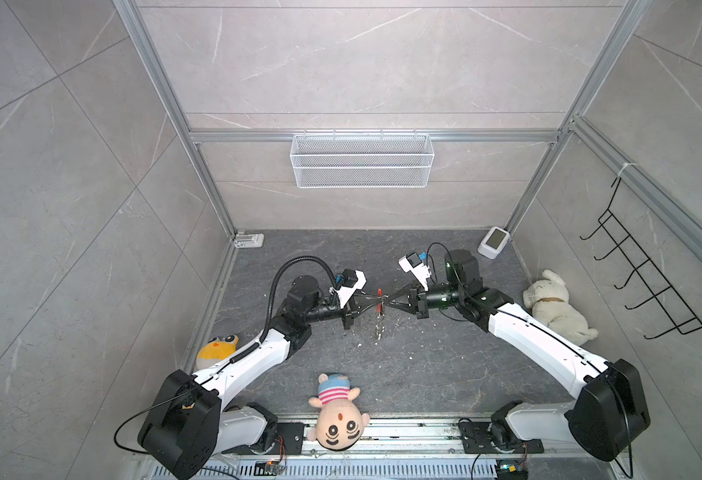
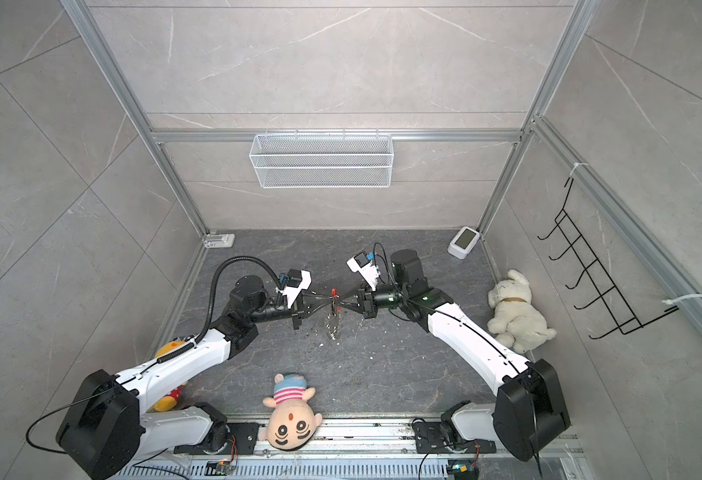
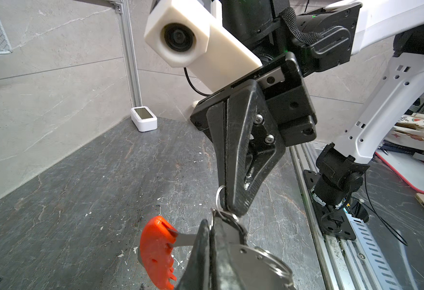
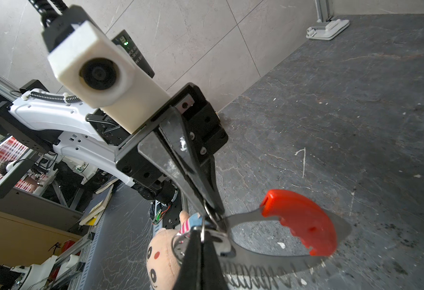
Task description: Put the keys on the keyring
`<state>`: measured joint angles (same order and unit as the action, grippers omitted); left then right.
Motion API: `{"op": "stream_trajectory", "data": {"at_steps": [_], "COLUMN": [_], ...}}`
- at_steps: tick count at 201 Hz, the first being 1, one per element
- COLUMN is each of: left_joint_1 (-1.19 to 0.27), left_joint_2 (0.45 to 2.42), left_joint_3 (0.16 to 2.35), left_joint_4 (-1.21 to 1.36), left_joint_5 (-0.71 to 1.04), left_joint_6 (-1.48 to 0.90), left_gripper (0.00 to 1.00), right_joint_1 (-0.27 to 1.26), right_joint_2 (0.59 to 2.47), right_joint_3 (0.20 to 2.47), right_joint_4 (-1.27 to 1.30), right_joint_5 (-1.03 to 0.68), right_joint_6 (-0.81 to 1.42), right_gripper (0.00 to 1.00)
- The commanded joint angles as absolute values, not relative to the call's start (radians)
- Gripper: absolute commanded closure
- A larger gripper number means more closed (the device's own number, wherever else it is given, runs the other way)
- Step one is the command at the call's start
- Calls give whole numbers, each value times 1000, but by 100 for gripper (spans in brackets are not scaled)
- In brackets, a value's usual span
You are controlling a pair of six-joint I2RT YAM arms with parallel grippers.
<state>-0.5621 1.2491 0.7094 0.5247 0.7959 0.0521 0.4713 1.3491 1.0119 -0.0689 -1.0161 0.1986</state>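
- Left end effector [image 1: 376,301] and right end effector [image 1: 391,301]: both are closed tight, tip to tip. Each pinches the keyring [image 1: 379,308] over the middle of the table [image 1: 424,374], clear of its surface as far as one can judge.
- Keyring: a metal loop with a red segment [image 4: 301,222]. The small silver rings [image 1: 378,328] dangle beneath the two grips.
- Keys: not to be picked out in any view. Whether they already hang among the rings cannot be told.
- Step in hand, as judged: steadying the loop between two grips so that it can be opened or threaded.
- Done well, one grip serves as anchor and only the other moves, since pulling both apart would likely twist the loop. The dangling rings will probably swing, so slow motion suits. The keys should be located before either grip lets go.
- Both top views give the layout: the arms meet mid-table, a doll [image 1: 337,415] lies at the near edge and a white plush dog [image 1: 557,309] by the right edge. The keyring there is a mere speck.
- The left wrist view alone shows the right end effector's fingertips [image 3: 238,200] closed beside one of the small silver rings [image 3: 219,195].
- The right wrist view alone shows the loop's full curve and a coil spring [image 4: 253,275] along its lower run.
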Motion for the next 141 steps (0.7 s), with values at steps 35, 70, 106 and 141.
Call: {"op": "stream_trajectory", "data": {"at_steps": [35,70,106,141], "left_joint_1": [-558,-558,-558,-558], "left_joint_2": [1240,1233,1229,1218], "left_joint_3": [755,748,753,753], "left_joint_4": [631,669,679,687], "left_joint_5": [846,859,875,889], "left_joint_6": [41,28,25,18], "left_gripper": [100,100,100,100], "right_joint_1": [473,465,450,427], "right_joint_2": [1394,1411,1425,1435], "right_joint_3": [1046,1035,1020,1004], "right_joint_4": [-23,4,52,102], "right_joint_5": [-1011,-1020,-1039,-1070], "right_joint_6": [238,263,294,336], "right_gripper": [100,100,100,100]}}
